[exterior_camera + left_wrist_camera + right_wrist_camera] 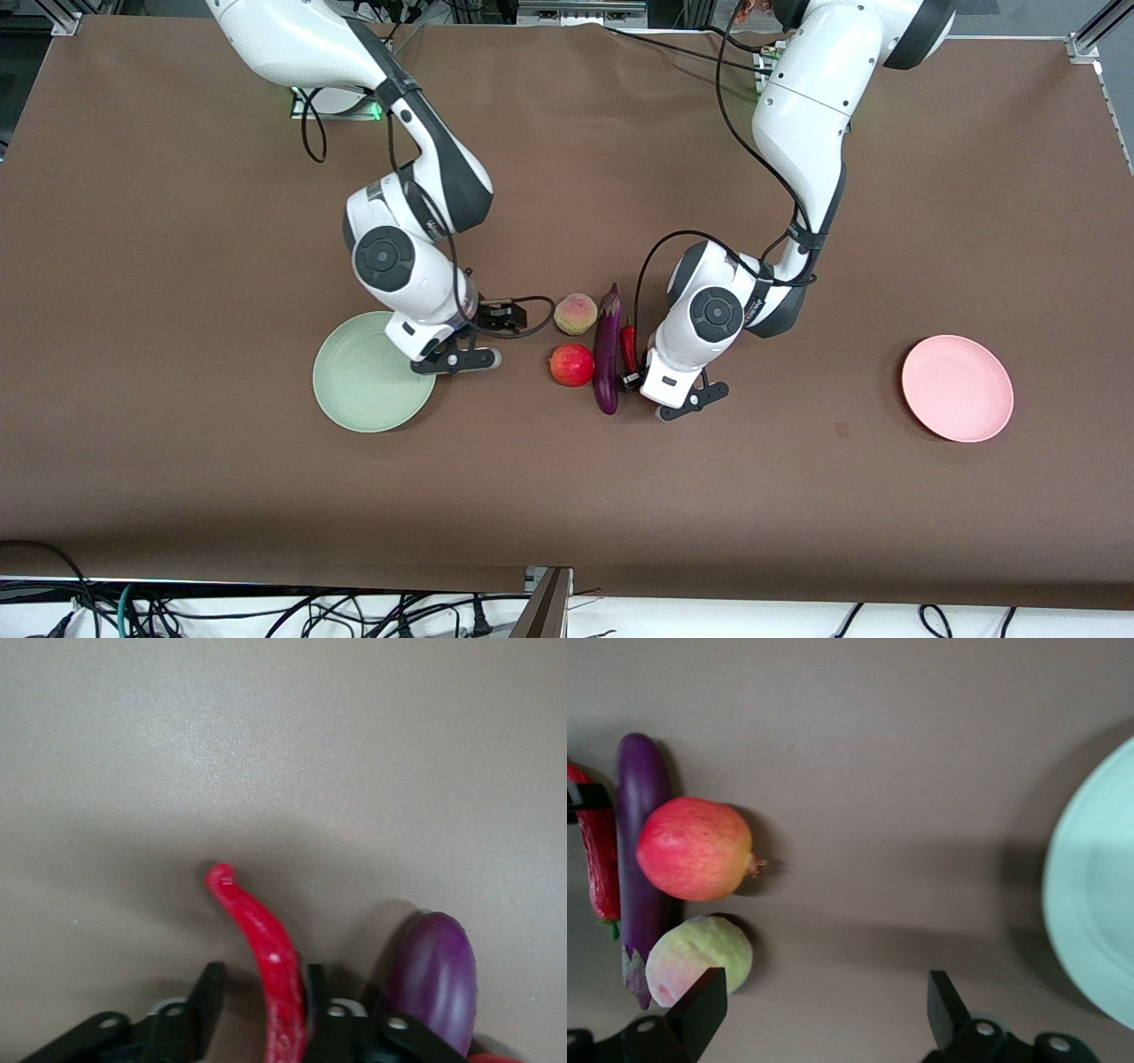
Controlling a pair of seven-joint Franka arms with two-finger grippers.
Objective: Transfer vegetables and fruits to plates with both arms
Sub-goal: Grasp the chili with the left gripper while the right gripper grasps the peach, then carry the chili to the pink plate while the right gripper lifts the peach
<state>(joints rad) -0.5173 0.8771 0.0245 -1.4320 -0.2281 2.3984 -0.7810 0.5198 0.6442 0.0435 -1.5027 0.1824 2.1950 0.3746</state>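
Green plate [359, 390] toward right arm's end of table. Right gripper [824, 1005] over bare table beside it, jaws spread wide, nothing held. Peach [576, 314], pomegranate [571, 365], eggplant [608, 350] clustered mid-table. Left gripper [259, 1001] low, fingers closing on chili [266, 957] beside eggplant. Pink plate [957, 387] toward left arm's end.

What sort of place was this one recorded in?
Most likely a robotics lab bench, not a kitchen: two robot arms are mounted at a brown-covered table, loose cables trail along its edge, and toy-like produce lies between two plates.
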